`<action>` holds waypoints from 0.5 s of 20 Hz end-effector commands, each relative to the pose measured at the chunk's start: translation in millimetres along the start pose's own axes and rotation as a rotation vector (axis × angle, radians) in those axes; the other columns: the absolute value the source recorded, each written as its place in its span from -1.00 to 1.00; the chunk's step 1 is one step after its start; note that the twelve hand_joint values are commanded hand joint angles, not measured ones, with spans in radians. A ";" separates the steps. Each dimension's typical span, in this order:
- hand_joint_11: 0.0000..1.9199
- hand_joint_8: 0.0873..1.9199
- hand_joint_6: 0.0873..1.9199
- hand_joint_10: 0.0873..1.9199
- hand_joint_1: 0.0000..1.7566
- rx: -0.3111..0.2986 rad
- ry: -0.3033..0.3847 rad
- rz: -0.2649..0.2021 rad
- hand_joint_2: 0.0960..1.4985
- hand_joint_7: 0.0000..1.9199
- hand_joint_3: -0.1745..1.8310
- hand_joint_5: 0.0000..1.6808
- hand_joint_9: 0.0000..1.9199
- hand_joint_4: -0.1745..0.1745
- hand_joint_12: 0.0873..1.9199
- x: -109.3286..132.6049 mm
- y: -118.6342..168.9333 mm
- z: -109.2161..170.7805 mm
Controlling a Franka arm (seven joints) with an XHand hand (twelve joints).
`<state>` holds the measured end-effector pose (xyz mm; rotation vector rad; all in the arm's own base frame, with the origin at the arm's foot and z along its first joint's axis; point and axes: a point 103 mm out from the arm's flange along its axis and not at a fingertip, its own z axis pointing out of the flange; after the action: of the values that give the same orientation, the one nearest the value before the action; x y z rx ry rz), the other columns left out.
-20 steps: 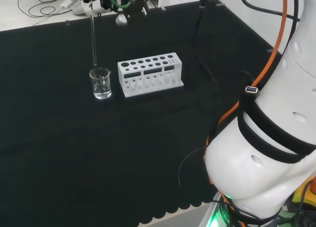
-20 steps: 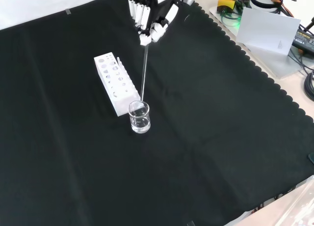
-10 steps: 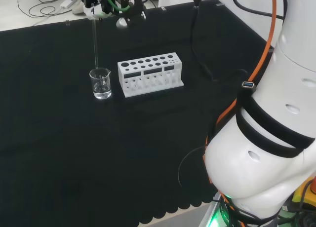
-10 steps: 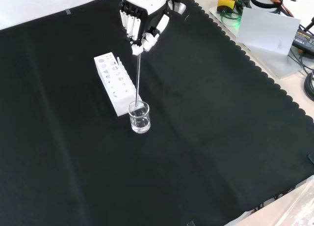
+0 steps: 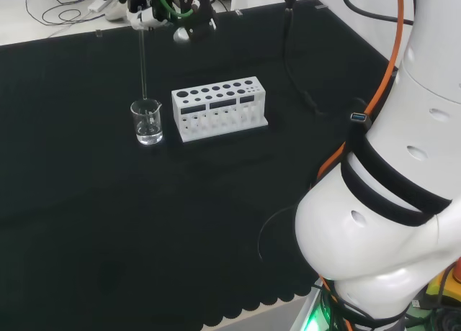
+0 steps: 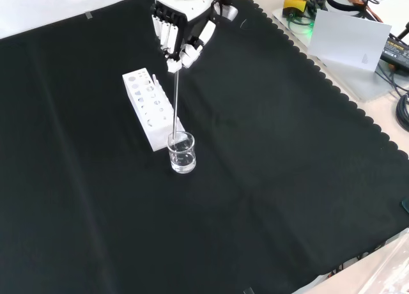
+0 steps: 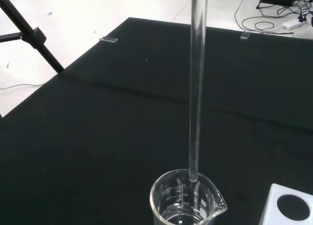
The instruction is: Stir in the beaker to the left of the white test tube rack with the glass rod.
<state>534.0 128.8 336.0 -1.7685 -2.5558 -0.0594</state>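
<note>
The hand (image 6: 181,33) has its fingers curled around the top of the glass rod (image 6: 176,96), which hangs nearly upright below it so the lower end can go straight into the beaker (image 6: 182,153). That end sits just inside the beaker's rim, apparently above the clear liquid. The white test tube rack (image 6: 151,107) stands just beside the beaker, clear of the rod.
</note>
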 end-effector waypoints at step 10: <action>0.67 -0.12 -0.84 -0.18 0.49 0.031 -0.015 -0.025 0.43 0.29 -1.00 0.52 0.67 -1.00 -0.29 3.1 1.7 55.0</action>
<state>534.7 129.8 297.1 -1.7504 -2.5621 -0.0285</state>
